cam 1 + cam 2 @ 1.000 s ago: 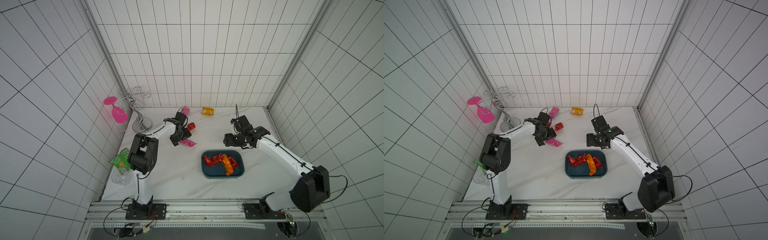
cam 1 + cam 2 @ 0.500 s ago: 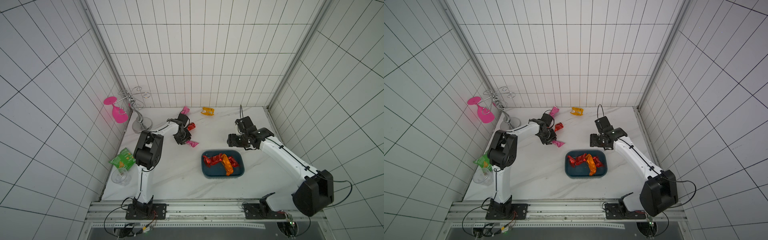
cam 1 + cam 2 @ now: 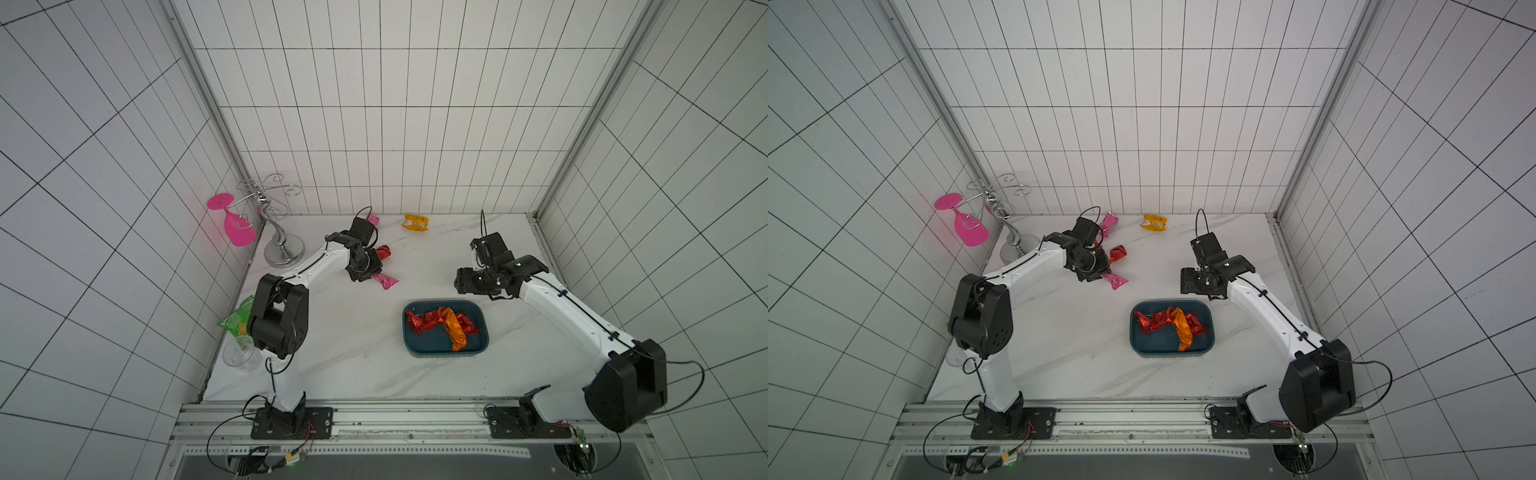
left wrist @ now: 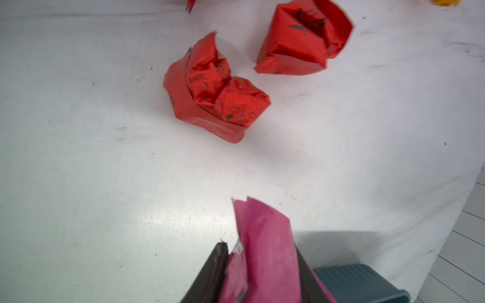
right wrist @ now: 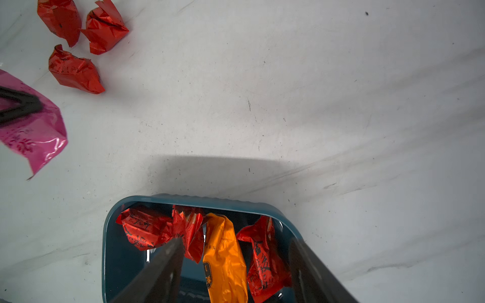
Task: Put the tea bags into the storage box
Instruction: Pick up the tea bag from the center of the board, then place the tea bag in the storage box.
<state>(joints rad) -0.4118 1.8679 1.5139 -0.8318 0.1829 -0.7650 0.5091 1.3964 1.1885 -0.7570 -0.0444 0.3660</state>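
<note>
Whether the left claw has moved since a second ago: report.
Yes: the left claw, shut on the pink tea bag, lifted slightly.

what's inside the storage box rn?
In the storage box: one orange tea bag lying among several red tea bags. Anything beneath them is covered.

Left arm reaching from its base toward the back of the table, elbow raised, wrist bent down. Left gripper low over the surface, its 2 dark fingers pressed against a pink sachet from either side. Right arm stretched forward and inward from its base, forearm sloping down toward the wrist. Right gripper pointing downward, its 2 fingers spread apart with nothing between them.
</note>
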